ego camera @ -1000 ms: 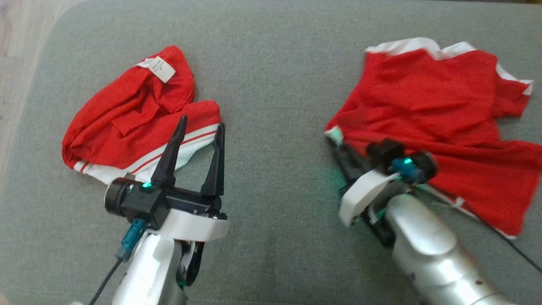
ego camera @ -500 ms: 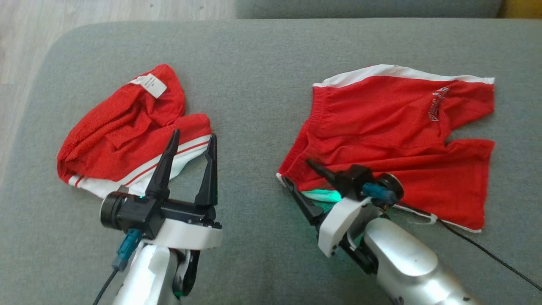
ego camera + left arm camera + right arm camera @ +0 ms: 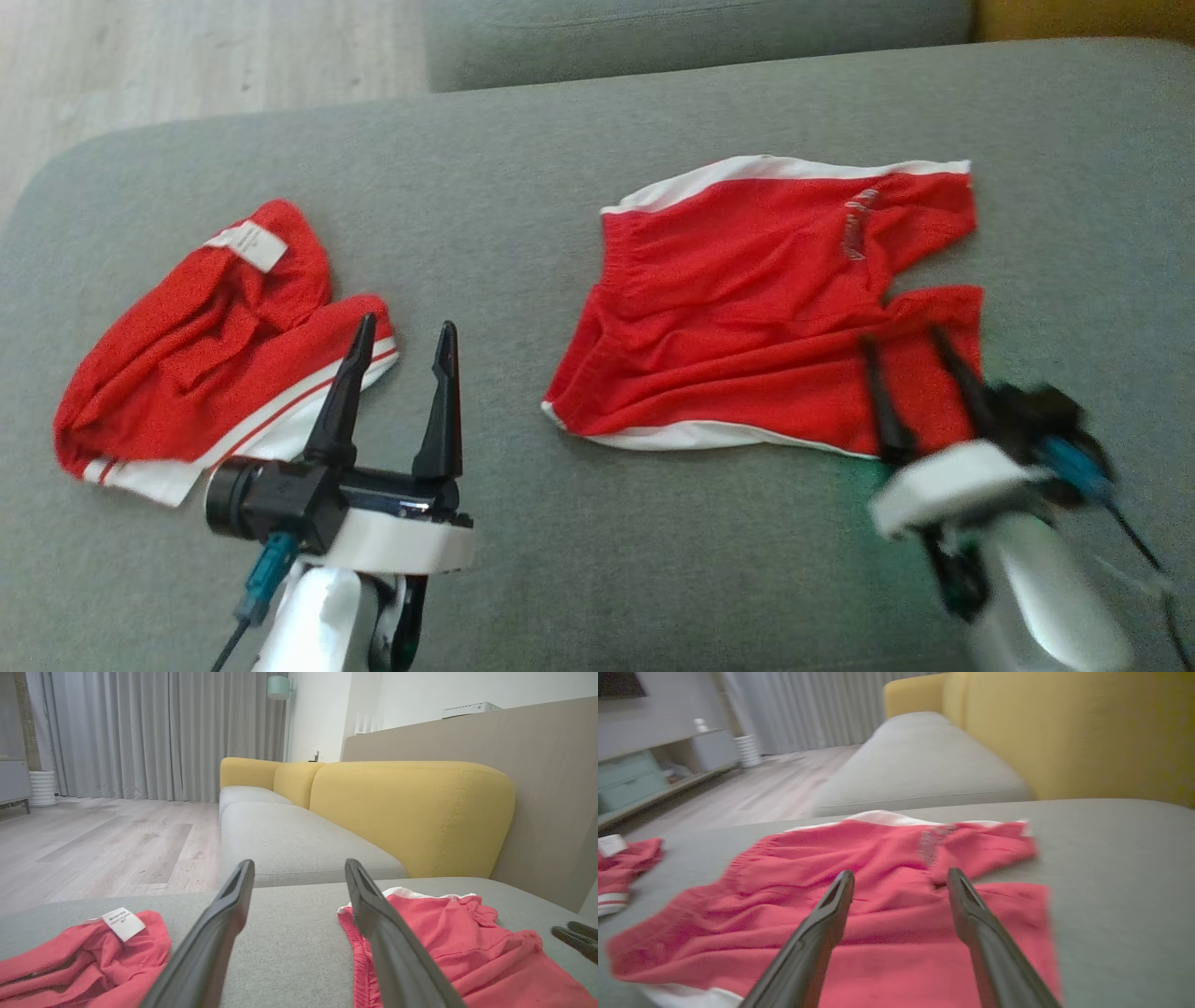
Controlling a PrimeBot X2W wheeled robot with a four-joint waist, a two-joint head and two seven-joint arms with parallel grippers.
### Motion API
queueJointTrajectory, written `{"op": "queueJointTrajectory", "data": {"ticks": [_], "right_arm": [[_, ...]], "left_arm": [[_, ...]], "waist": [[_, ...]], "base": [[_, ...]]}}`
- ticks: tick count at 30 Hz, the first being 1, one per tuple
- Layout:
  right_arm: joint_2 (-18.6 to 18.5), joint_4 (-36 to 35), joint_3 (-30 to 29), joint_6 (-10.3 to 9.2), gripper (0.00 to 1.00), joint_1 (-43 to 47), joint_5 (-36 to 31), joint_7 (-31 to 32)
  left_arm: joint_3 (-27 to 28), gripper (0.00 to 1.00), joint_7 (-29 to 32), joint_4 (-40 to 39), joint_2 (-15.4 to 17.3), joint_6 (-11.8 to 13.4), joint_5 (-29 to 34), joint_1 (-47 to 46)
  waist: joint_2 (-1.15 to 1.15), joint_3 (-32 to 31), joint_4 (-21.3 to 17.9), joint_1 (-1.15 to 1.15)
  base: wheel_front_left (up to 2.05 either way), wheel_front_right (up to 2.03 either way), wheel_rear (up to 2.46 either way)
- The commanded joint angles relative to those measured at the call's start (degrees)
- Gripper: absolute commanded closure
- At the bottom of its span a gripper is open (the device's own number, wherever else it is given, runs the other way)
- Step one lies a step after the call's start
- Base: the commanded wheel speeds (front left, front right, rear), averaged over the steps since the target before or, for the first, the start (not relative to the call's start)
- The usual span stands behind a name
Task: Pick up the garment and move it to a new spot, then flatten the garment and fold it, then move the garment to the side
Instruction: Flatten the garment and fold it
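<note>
Lying on grey cushion, red shorts, right fingers wide apart over them, left fingers likewise, both empty

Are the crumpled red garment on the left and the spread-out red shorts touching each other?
Apart. The head view shows bare grey cushion between the crumpled red garment and the spread-out red shorts.

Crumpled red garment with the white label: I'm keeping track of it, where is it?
In the head view, the crumpled garment lies at the left of the grey cushion, beside the left hand, apart from the flat red shorts at right.
</note>
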Motion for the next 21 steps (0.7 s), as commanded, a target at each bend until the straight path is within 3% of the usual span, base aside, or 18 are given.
{"op": "queueJointTrajectory", "data": {"ticks": [1, 9, 21], "right_arm": [[0.9, -4.1, -2.7, -0.04, 0.00, 2.6, -2.1, -0.8], [1.1, -10.5, -5.9, -0.04, 0.00, 11.0, 0.0, -0.8], [1.1, -7.0, -10.2, -0.04, 0.00, 12.9, -0.2, 3.2]], "left_arm": [[1.8, 0.00, -0.4, -1.8, 0.6, -0.2, 0.3, -0.7], [1.4, 0.00, -0.4, -1.6, 0.5, -0.6, 0.7, -0.7], [1.3, 0.00, -0.4, -1.3, 0.3, -1.2, 1.0, -1.5]], "waist": [[0.00, -0.6, -1.5, 0.00], [0.00, 0.3, -3.7, 0.00], [0.00, 1.4, -3.0, 0.00]], "base": [[0.00, 0.00, 0.00], [0.00, 0.00, 0.00], [0.00, 0.00, 0.00]]}}
